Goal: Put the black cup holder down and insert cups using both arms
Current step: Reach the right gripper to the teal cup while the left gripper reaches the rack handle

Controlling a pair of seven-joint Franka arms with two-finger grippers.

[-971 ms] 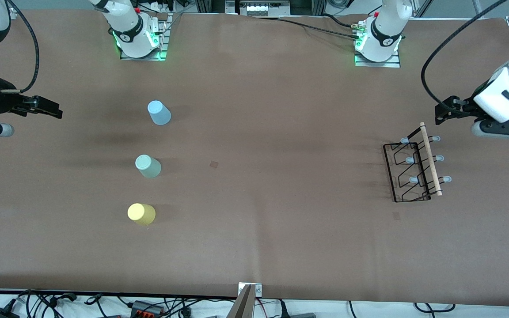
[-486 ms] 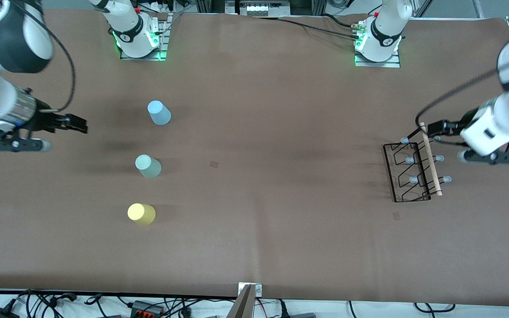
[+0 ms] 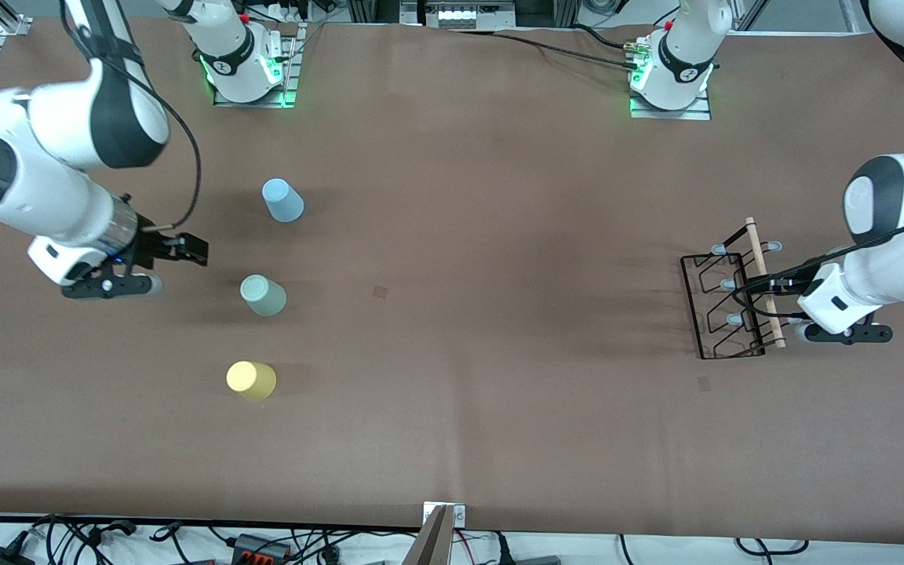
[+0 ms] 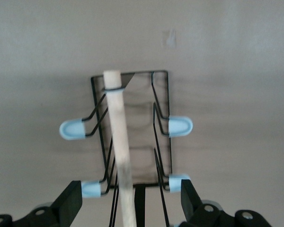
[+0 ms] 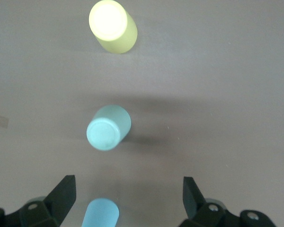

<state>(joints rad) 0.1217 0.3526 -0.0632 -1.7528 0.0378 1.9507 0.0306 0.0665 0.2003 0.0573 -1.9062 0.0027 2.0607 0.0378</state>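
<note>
The left end effector (image 4: 131,201) is straddling the black cup holder (image 3: 730,294)'s wooden rod (image 4: 118,142), fingers open; centring it is advisable; the right end effector (image 3: 177,249), open, is hovering near the cups (image 3: 264,295) at the counter's right-arm end.

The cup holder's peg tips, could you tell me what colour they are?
Pale blue, capping the pegs of the black cup holder; the left wrist view shows them best.

You see: black cup holder (image 3: 723,302) thin black wire, pale wooden rod (image 4: 119,142) | cups (image 5: 109,127) smooth matt plastic | worktop (image 3: 499,196) matt brown covering
</note>
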